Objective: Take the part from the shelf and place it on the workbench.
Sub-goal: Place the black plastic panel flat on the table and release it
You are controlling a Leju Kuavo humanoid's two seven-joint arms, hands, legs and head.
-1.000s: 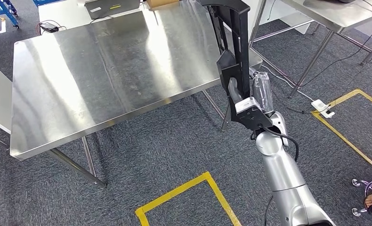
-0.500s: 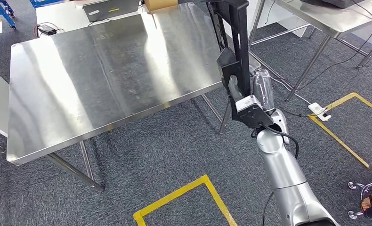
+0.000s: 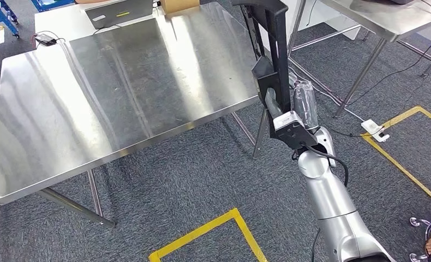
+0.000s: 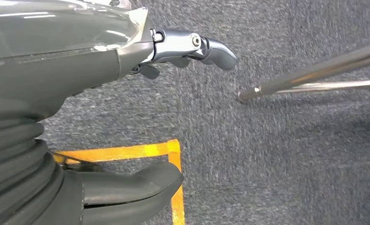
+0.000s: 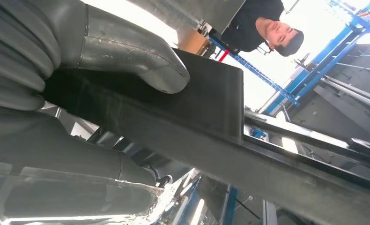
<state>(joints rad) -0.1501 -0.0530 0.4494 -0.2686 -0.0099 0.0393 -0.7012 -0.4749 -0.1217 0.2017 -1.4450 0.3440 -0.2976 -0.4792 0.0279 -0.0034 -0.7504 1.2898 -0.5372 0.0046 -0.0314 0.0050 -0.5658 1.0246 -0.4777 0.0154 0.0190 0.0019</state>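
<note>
Part point(image 3: 271, 49) held upright in right hand point(image 3: 292, 112) (long way up) | workbench point(image 3: 120, 93) off to hand's left | left hand point(image 4: 80, 131) holds nothing.

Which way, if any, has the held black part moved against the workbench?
None. The part in the right hand was at the workbench's near right corner before; now it is still there.

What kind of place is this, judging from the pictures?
Probably a workshop or robot test area: steel workbench, grey carpet floor with yellow tape marking zones, and blue metal racking.
</note>
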